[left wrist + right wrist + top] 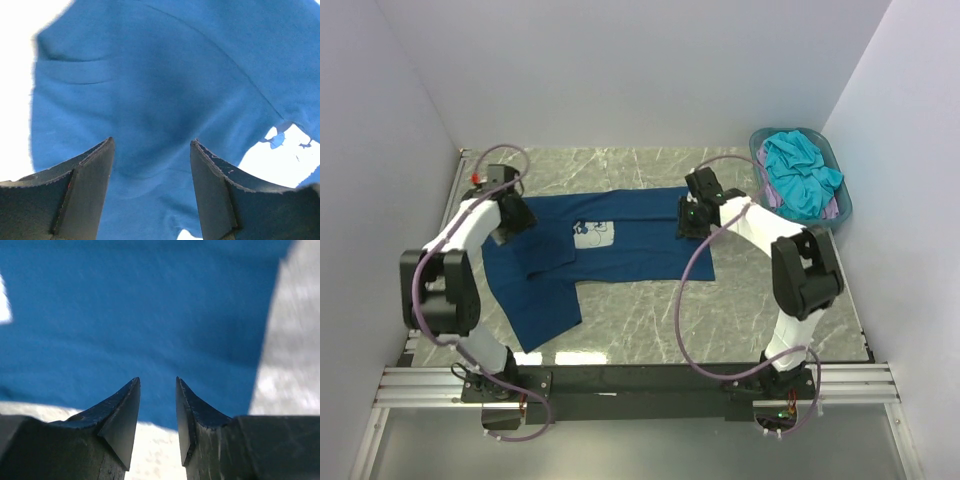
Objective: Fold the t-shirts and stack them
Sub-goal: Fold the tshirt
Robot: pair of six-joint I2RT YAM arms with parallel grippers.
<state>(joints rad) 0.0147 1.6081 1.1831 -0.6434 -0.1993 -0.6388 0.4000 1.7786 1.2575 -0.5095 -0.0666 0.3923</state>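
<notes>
Nearest to us, a flap of the dark navy cloth t-shirt (630,245) hangs down toward the arms on the grey marble desk (650,320). The rest of it lies spread flat across the middle, with its small white chest print (592,234) facing up. The left pincer (152,142) hovers over the shirt's left side, wide apart and holding nothing. The right pincer (157,380) sits above the shirt's right edge, a little apart and empty too. We think folding this first shirt has only begun. Next, we would say, each pincer must drop down, pinch an edge and lift it over neatly. Far off at the right, the turquoise cloth t-shirt (800,175) and the pale lilac cloth t-shirt (833,209) wait bunched in the teal plastic basket (756,150).
</notes>
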